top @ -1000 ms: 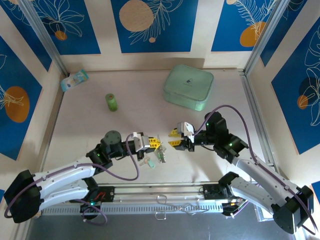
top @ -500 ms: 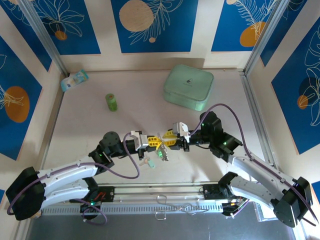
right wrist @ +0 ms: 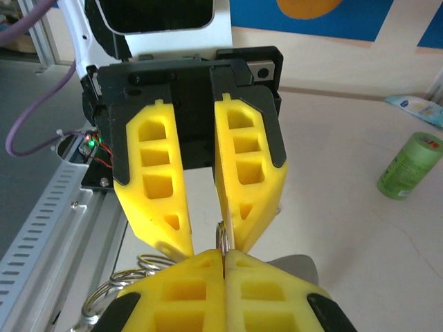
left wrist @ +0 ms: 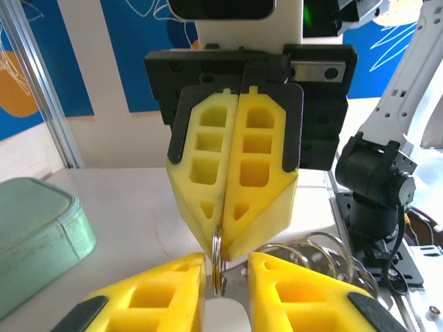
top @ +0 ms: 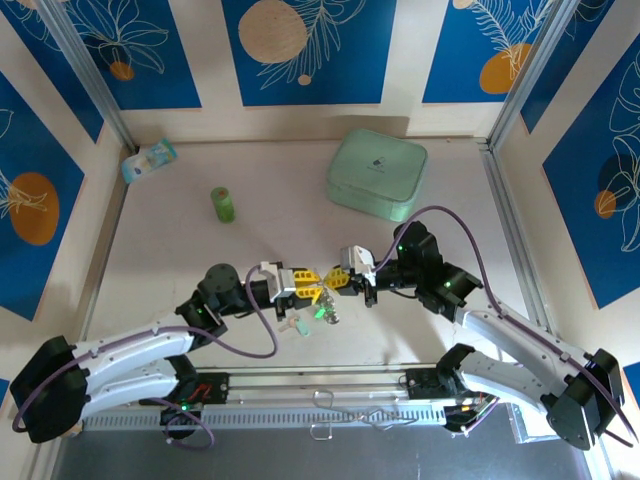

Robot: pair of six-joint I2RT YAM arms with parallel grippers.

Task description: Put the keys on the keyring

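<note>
Silvery and thin, the keyring [left wrist: 218,273] stands edge-on at the lower centre of the left wrist view. It is pinched at the closed tips of the right gripper [left wrist: 221,243], which reaches down from the top. The left gripper [left wrist: 226,261] rises from the bottom edge, its yellow fingers [left wrist: 156,299] narrowly parted either side of the ring, gripping nothing. In the top view both grippers meet tip to tip mid-frame, the keys [top: 326,313] just below them hanging above the pale table [top: 160,260]. A mint case [top: 377,172] sits upper right, a green cylinder [top: 223,204] upper left
</note>
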